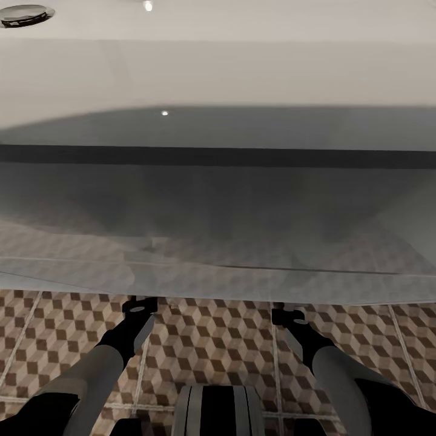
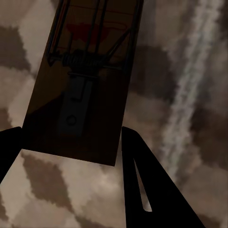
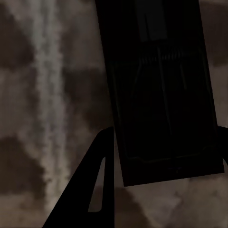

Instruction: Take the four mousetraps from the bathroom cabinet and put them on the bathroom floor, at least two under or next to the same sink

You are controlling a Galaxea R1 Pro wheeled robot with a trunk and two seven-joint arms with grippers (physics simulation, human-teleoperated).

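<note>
Head camera looks down over both my arms at the cube-patterned bathroom floor [image 1: 206, 339], brown, beige and white tiles with pale grout lines. A big white glossy surface, the sink unit [image 1: 218, 72], spans the upper part of that view, with a dark band across it and a blurry reflection of the tile pattern lower down; a round metal drain fitting [image 1: 23, 14] sits in the far corner on my left side. My left gripper [image 1: 138, 306] and right gripper [image 1: 286, 316] both reach forward right at the lower edge of that white unit, low over the tiles and well apart from each other. Left wrist camera: a mousetrap [image 2: 80, 90], a dark brown board with a coil spring, wire bar and a red patch, sits between my two black fingers [image 2: 152, 190], jaws narrow and closed on its near end, tiles and a grout line behind it. Right wrist camera: a second mousetrap [image 3: 161, 95], very dark, spring and wire barely readable, held the same way between my black fingers [image 3: 90, 190], jaws narrow around the board's near end, with tile and a pale grout line behind. Can't tell if either trap touches the floor.
</note>
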